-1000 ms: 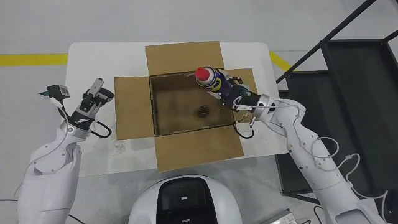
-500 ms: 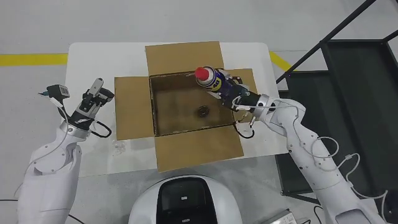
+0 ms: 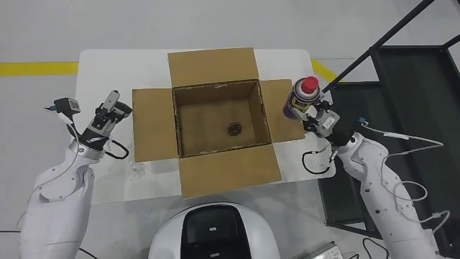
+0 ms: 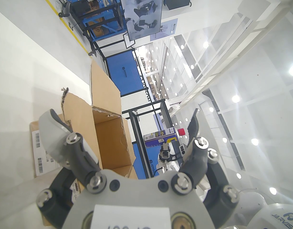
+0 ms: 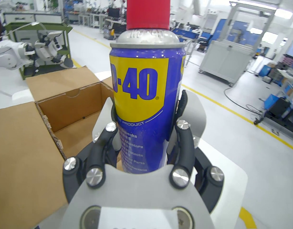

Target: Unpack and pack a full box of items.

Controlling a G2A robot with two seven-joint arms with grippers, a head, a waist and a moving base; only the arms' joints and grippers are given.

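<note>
right gripper (image 5: 146, 110): fingers clamped on upright spray can (image 5: 146, 72), right of box (image 3: 215, 91) | left gripper (image 4: 121, 125): fingers spread, empty, left of box | box: open, mid-table, small dark item (image 3: 234, 126), possibly a cap, inside

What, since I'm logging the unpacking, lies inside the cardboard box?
One small dark round item lies on the floor of the cardboard box. Its near wall covers the floor strip behind it.

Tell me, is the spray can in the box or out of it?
Out. The right claw holds the spray can upright outside the box wall, near its side flap.
</note>
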